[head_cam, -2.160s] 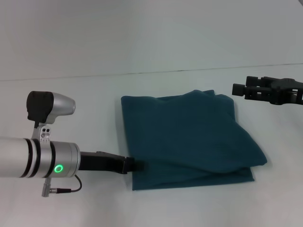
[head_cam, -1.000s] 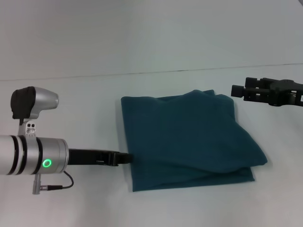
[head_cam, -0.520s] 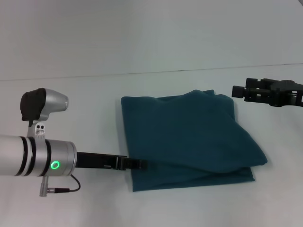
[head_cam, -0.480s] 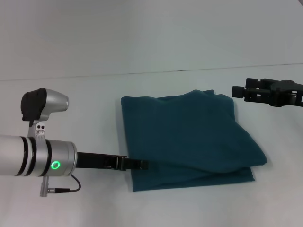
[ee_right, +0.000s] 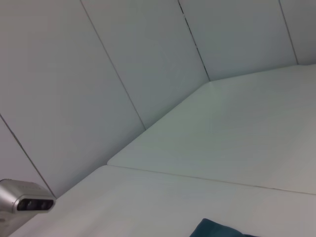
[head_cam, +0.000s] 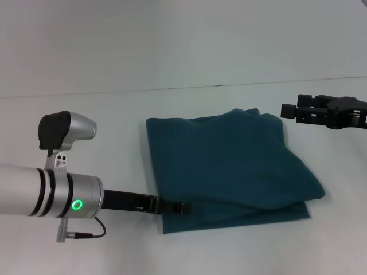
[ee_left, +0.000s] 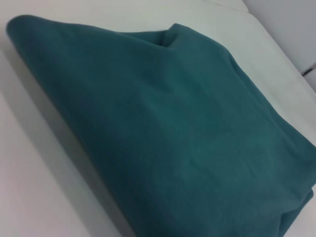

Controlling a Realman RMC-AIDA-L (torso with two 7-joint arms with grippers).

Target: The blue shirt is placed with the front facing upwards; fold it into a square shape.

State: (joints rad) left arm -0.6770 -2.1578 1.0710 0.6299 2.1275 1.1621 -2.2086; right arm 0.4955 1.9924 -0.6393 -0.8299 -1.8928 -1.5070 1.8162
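The blue shirt is laid folded into a rough square mid-surface. The left pincer is pressed at its near left corner, grip state indiscernible. The right pincer is held aloft toward the surface's right edge, grip likewise unclear.

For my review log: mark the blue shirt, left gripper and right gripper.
blue shirt point(head_cam: 229, 166), head view, top layer's middle.
left gripper point(head_cam: 179, 208), head view, tip at shirt's near-left edge.
right gripper point(head_cam: 289, 110), head view, front end.
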